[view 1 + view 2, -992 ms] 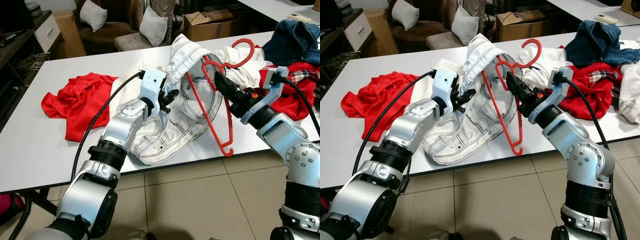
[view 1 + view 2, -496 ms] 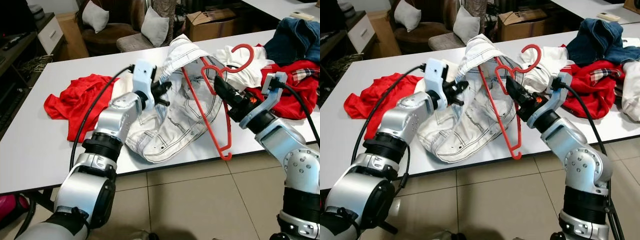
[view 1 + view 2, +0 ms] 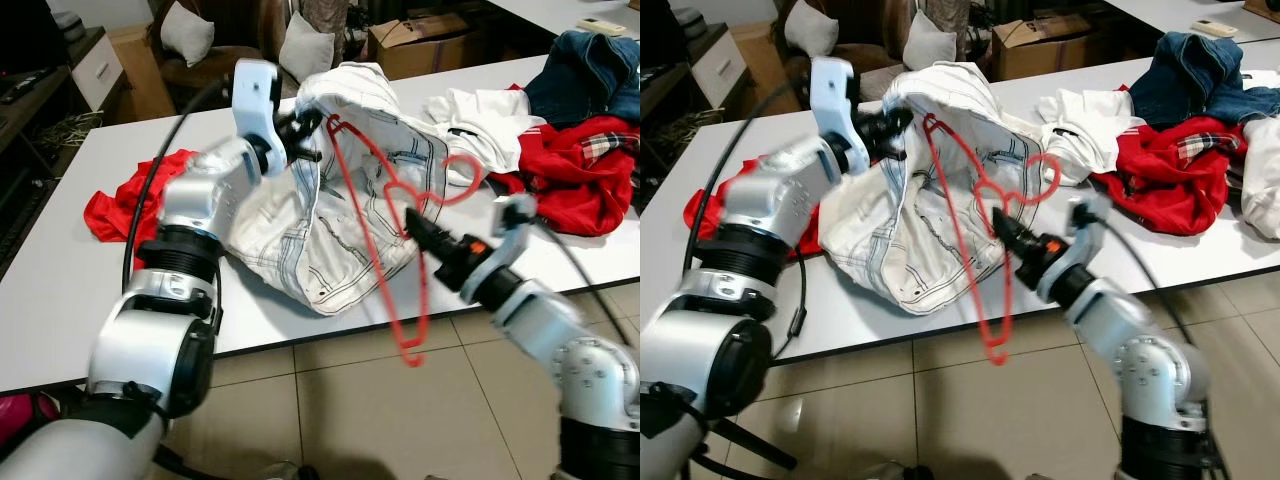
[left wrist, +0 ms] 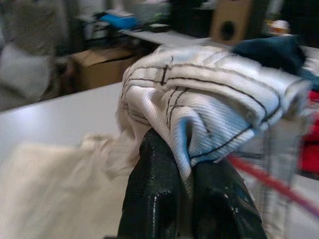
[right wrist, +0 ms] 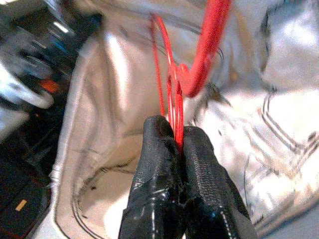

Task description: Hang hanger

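The red hanger (image 3: pixel 385 235) is a thin, stiff frame, light by the look of it and smooth enough to twist in a pinch, so it is best held where two bars meet, close under the hook. The right claw (image 5: pixel 178 144) does just that: its two black fingers are closed tight on the red bars, with the hook curving away just beyond the fingertips and the long lower bar hanging below the claw, past the counter (image 3: pixel 60 300) edge. The white denim garment (image 3: pixel 330 215) is the opposite sort of load: soft, floppy, fairly heavy, with thick stitched seams that give a firm bite. The left claw (image 4: pixel 187 164) is closed on one such folded seam, holding it raised above the rest of the cloth, which sags down from the claw onto the counter. One shoulder of the hanger sits just beside that lifted fold, apparently inside the garment's opening.

Compared with a second ago, the left claw has risen and moved to the left, taking the seam with it, and the garment still stands up like a tent rather than lying flat. The right claw has dropped lower and nearer the counter edge, and the hanger reaches further into the cloth. Both arms are motion-blurred.
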`<state>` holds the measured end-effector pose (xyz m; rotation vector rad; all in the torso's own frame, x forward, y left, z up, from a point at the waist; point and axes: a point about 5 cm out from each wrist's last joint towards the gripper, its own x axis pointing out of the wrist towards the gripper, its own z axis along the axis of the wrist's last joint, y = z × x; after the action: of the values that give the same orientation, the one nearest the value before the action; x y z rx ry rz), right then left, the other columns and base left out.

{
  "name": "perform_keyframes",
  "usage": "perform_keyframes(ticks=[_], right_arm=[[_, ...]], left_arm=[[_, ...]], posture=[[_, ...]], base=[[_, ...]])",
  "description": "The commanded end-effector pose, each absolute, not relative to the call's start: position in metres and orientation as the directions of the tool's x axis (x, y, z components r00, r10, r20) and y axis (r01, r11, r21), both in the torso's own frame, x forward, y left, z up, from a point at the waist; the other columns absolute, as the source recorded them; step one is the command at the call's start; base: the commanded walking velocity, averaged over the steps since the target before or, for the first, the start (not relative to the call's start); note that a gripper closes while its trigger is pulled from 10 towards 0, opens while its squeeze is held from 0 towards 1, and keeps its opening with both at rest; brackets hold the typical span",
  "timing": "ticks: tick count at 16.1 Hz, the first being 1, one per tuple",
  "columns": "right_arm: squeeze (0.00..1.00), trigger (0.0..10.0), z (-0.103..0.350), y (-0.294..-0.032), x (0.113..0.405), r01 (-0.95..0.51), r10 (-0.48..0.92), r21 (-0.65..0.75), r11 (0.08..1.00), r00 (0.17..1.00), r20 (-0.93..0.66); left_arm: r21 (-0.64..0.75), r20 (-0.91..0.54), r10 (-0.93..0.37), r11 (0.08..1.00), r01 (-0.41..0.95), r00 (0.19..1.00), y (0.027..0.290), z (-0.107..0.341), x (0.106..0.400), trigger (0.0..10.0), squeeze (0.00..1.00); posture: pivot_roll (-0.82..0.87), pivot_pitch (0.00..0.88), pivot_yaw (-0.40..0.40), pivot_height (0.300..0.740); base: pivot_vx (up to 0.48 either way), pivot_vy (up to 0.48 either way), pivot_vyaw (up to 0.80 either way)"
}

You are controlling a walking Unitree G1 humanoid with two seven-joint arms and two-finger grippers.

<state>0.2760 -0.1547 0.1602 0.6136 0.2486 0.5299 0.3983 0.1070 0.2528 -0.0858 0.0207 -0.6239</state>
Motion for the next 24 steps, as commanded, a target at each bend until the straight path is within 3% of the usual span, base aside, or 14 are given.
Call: perform_keyframes(ticks=[1, 4, 7, 8, 9, 10, 11, 12, 13, 15, 16, 19, 21, 24], right_arm=[[0.0, 10.0, 0.149, -0.16, 0.282, -0.319, 0.489, 0.613, 0.723, 0.863, -0.128], [0.0, 10.0, 0.16, -0.182, 0.301, -0.275, 0.404, 0.54, 0.796, 0.905, -0.134], [0.0, 10.0, 0.226, -0.198, 0.325, -0.401, 0.43, 0.431, 0.808, 0.902, 0.033], [0.0, 10.0, 0.254, -0.2, 0.332, -0.465, 0.461, 0.42, 0.779, 0.88, 0.12], [0.0, 10.0, 0.261, -0.2, 0.334, -0.482, 0.469, 0.434, 0.761, 0.871, 0.146], [0.0, 10.0, 0.262, -0.199, 0.338, -0.49, 0.477, 0.469, 0.735, 0.865, 0.156], [0.0, 10.0, 0.255, -0.195, 0.343, -0.481, 0.485, 0.499, 0.72, 0.864, 0.133], [0.0, 10.0, 0.251, -0.193, 0.346, -0.476, 0.489, 0.516, 0.712, 0.864, 0.121], [0.0, 10.0, 0.243, -0.188, 0.355, -0.449, 0.479, 0.571, 0.687, 0.871, 0.109], [0.0, 10.0, 0.241, -0.191, 0.367, -0.417, 0.439, 0.629, 0.657, 0.889, 0.131], [0.0, 10.0, 0.241, -0.191, 0.369, -0.409, 0.427, 0.636, 0.654, 0.894, 0.137], [0.0, 10.0, 0.226, -0.185, 0.377, -0.334, 0.34, 0.643, 0.689, 0.933, 0.12], [0.0, 10.0, 0.214, -0.174, 0.376, -0.298, 0.303, 0.657, 0.693, 0.947, 0.11], [0.0, 10.0, 0.214, -0.161, 0.371, -0.354, 0.341, 0.737, 0.576, 0.923, 0.178]], left_arm=[[0.014, 0.042, -0.644, 0.764, 0.645, 0.763, 0.107, 0.282, 0.394, 0.0, 0.0], [0.207, -0.004, -0.636, 0.755, 0.623, 0.772, 0.137, 0.303, 0.395, 0.0, 0.0], [0.421, -0.111, -0.535, 0.738, 0.527, 0.837, 0.193, 0.323, 0.397, 0.0, 0.0], [0.483, -0.284, -0.562, 0.616, 0.622, 0.777, 0.207, 0.316, 0.387, 0.0, 0.0], [0.478, -0.368, -0.586, 0.547, 0.687, 0.722, 0.208, 0.309, 0.382, 0.0, 0.0], [0.389, -0.482, -0.67, 0.413, 0.823, 0.564, 0.199, 0.292, 0.367, 0.0, 0.0], [0.27, -0.495, -0.76, 0.326, 0.906, 0.421, 0.182, 0.281, 0.353, 0.0, 0.0], [0.228, -0.477, -0.796, 0.297, 0.927, 0.372, 0.173, 0.279, 0.349, 0.0, 0.0], [0.1, -0.368, -0.895, 0.232, 0.967, 0.253, 0.142, 0.282, 0.343, 0.0, 0.0], [-0.022, -0.224, -0.961, 0.172, 0.985, 0.163, 0.116, 0.298, 0.343, 0.0, 0.0], [-0.05, -0.184, -0.97, 0.173, 0.984, 0.161, 0.111, 0.304, 0.345, 0.0, 0.0], [-0.238, 0.073, -0.937, 0.316, 0.918, 0.341, 0.092, 0.333, 0.368, 0.0, 0.0], [-0.249, 0.103, -0.869, 0.448, 0.859, 0.483, 0.087, 0.333, 0.381, 0.0, 0.0], [-0.256, 0.109, -0.764, 0.597, 0.761, 0.636, 0.087, 0.335, 0.396, 0.0, 0.0]], posture=[[-0.17, 0.0, 0.161, 0.74], [-0.15, 0.0, 0.154, 0.74], [-0.15, 0.0, 0.149, 0.74], [-0.14, 0.0, 0.148, 0.74], [-0.14, 0.0, 0.148, 0.74], [-0.13, 0.0, 0.145, 0.74], [-0.13, 0.0, 0.147, 0.74], [-0.13, 0.0, 0.15, 0.74], [-0.13, 0.0, 0.158, 0.74], [-0.13, 0.0, 0.171, 0.74], [-0.13, 0.0, 0.171, 0.74], [-0.13, 0.0, 0.18, 0.74], [-0.13, 0.0, 0.19, 0.74], [-0.14, 0.0, 0.199, 0.74]], base=[[0.0, 0.0, 0.0], [0.0, 0.0, 0.0], [0.0, 0.0, 0.0], [0.0, 0.0, 0.0], [0.0, 0.0, 0.0], [0.0, 0.0, 0.0], [0.0, 0.0, 0.0], [0.0, 0.0, 0.0], [0.0, 0.0, 0.0], [0.0, 0.0, 0.0], [0.0, 0.0, 0.0], [0.0, 0.0, 0.0], [0.0, 0.0, 0.0], [0.0, 0.0, 0.0]])
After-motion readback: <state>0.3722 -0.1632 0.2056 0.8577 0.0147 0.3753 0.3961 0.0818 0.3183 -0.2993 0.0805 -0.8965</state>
